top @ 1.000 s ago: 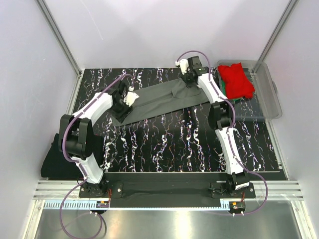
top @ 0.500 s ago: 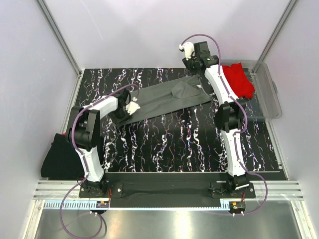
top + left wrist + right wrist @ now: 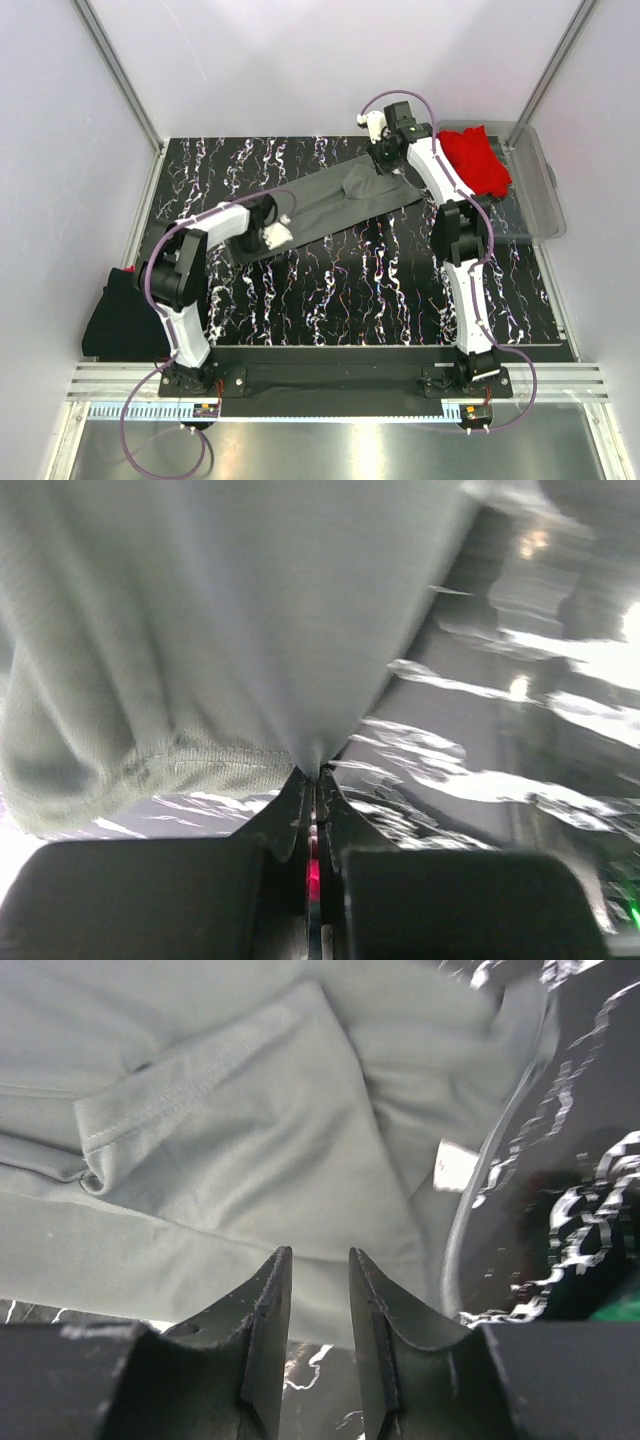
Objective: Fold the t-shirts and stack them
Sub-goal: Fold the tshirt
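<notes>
Dark grey t-shirt lies stretched diagonally across the marbled table.
Left gripper is pinched tight on the cloth at its near-left edge; right gripper hovers over the far end, jaws slightly parted, holding nothing.

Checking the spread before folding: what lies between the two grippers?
The dark grey t-shirt, running from the left gripper to the right gripper, shown in the top view.
</notes>
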`<action>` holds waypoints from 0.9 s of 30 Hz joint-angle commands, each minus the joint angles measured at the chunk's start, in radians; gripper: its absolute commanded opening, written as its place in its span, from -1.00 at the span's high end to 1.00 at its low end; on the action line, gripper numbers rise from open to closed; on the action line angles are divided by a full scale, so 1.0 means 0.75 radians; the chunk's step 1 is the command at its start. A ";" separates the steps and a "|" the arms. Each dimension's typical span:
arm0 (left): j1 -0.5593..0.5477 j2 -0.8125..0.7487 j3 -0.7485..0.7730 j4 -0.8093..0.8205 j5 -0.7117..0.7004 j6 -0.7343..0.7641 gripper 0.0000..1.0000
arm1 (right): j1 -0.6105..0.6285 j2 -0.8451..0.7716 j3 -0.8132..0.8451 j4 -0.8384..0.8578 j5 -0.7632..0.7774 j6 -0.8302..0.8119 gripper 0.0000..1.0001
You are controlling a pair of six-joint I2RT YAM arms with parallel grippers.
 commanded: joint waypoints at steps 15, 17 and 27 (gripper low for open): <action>-0.489 -0.012 0.215 -0.640 0.548 -0.269 0.99 | 0.032 0.058 0.028 0.004 -0.210 0.086 0.29; -0.514 0.002 0.237 -0.640 0.581 -0.312 0.99 | 0.040 0.097 0.061 0.002 -0.228 0.100 0.29; -0.673 0.080 0.264 -0.602 0.708 -0.421 0.99 | 0.083 0.248 0.175 0.002 -0.179 0.143 0.30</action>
